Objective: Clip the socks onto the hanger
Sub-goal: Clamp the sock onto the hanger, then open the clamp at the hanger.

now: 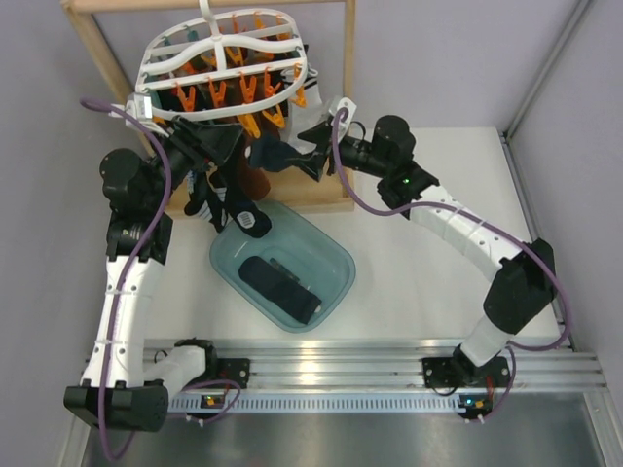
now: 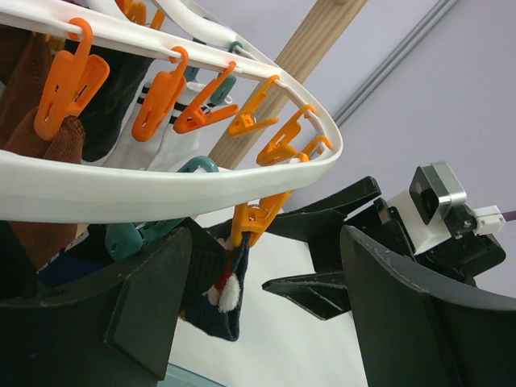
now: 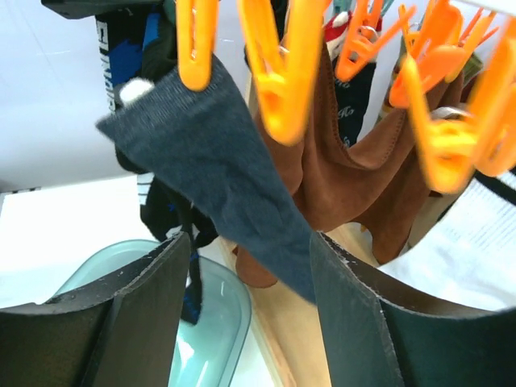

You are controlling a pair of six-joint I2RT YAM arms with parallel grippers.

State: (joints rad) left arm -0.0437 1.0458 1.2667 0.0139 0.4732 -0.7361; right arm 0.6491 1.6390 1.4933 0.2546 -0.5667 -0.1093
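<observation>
The fingers (image 2: pixel 137 306) of the left gripper (image 2: pixel 266 266) stand wide apart and hold nothing. A navy sock (image 2: pixel 230 310) hangs between them from an orange clip (image 2: pixel 254 222). The right gripper (image 3: pixel 250 242) is open too, its fingers (image 3: pixel 137 306) on either side of the sock's loose lower end without pinching it. Nearest the arm bases, a teal tub (image 1: pixel 226 268) sits on the white counter (image 1: pixel 419 272) with one dark sock (image 1: pixel 277 284) lying inside. Beyond it, the white oval hanger (image 1: pixel 161 49) hangs from a wooden frame (image 1: pixel 97 44), above both grippers. Brown socks (image 3: pixel 339 161) hang from it behind the navy one.
</observation>
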